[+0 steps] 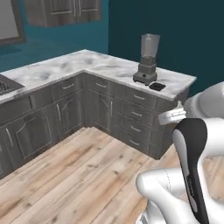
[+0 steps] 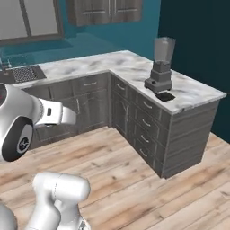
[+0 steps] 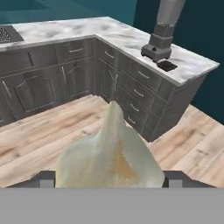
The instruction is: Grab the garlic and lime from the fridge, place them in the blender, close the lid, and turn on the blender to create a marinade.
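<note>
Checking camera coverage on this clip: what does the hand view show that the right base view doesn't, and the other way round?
Hand view: a pale garlic bulb looming close, clamped between the tips of the gripper.
Right base view: the white arm over the floor, the wall cabinets and a window above the counter.
Both: the blender near the end of the marble counter, the black lid lying beside its base, and the wood floor.
</note>
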You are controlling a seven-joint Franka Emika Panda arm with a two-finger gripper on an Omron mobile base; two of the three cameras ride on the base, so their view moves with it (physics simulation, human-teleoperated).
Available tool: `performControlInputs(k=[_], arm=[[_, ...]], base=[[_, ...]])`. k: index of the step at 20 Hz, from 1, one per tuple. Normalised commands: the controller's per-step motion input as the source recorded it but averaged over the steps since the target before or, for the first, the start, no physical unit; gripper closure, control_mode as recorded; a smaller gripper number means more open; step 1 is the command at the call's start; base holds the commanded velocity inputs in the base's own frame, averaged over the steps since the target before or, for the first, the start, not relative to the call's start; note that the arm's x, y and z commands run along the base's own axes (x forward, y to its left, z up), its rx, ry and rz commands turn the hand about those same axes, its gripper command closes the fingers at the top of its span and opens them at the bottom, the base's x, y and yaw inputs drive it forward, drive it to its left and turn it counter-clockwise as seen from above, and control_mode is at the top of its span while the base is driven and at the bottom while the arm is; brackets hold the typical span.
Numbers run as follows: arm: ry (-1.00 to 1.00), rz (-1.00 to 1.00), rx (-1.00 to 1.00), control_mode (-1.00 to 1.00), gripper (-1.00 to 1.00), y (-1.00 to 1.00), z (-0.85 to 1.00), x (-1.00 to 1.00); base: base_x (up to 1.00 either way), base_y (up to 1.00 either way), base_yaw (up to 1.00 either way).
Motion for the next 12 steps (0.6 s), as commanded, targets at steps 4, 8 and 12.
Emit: performControlInputs(k=[4, 8, 12], arm=[[0.00, 0.00, 0.00, 1.00, 1.00, 0.00, 0.00, 0.00], [0.00, 0.00, 0.00, 1.00, 1.00, 0.00, 0.00, 0.00], [0.00, 0.00, 0.00, 1.00, 1.00, 0.00, 0.00, 0.00]], base=[[1.00, 0.53, -0.35], [1.00, 0.67, -0.41], [1.00, 0.77, -0.59]])
